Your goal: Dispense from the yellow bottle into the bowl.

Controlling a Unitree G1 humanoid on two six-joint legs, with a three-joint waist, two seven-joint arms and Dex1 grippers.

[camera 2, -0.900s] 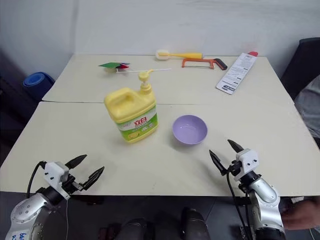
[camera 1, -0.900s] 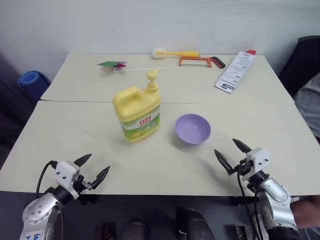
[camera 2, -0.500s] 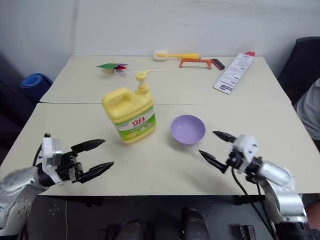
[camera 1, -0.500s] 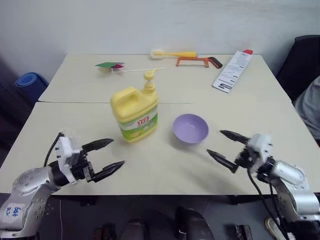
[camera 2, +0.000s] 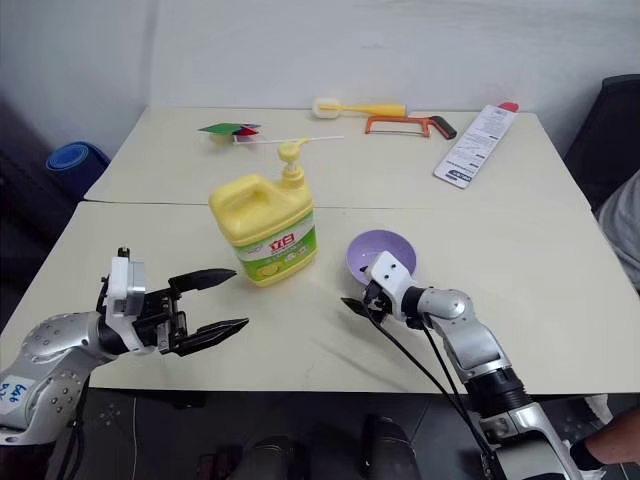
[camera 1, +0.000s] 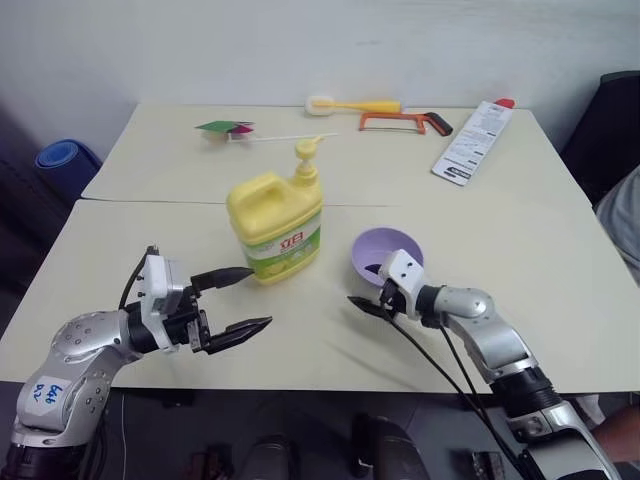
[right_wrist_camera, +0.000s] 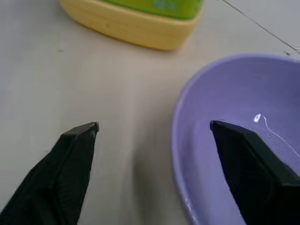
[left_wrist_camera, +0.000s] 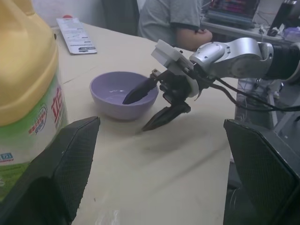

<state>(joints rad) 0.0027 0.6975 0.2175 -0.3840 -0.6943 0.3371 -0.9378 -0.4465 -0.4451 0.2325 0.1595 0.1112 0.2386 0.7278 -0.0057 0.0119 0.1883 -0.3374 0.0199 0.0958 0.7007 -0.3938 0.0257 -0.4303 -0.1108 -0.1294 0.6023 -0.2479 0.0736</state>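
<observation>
Since the earlier frame both arms have come in over the table point(camera 1: 120, 255): our left gripper point(camera 1: 240, 300) has swung up from the near edge toward the bottle point(camera 1: 275, 228), and our right gripper point(camera 1: 371, 288) has crossed from the right edge to the bowl point(camera 1: 398, 246).

At the far left, off the table, a blue roll point(camera 1: 62, 163) lies on the floor. Our left gripper points across the table with its fingers spread wide and nothing between them; it sits just in front of and to the left of the bottle, apart from it. The bottle stands upright near the table's middle, pump top point(camera 1: 305, 153) up, label facing us. Behind it at the far side lie a green-and-red pinwheel point(camera 1: 226, 128) on a white stick, a yellow-handled brush point(camera 1: 352, 104) and an orange hacksaw point(camera 1: 404, 122).

The bowl sits just right of the bottle, near it and not touching. Our right gripper straddles the bowl's near rim, fingers apart: one fingertip point(right_wrist_camera: 243, 154) reaches inside the bowl, the other point(right_wrist_camera: 77, 150) hangs outside over bare table. We cannot tell whether either touches the rim.

Farther right, a white leaflet point(camera 1: 472, 143) lies at the far corner, and a person in grey point(left_wrist_camera: 176, 18) sits past the table's right side. Nothing lies between bottle and bowl.
</observation>
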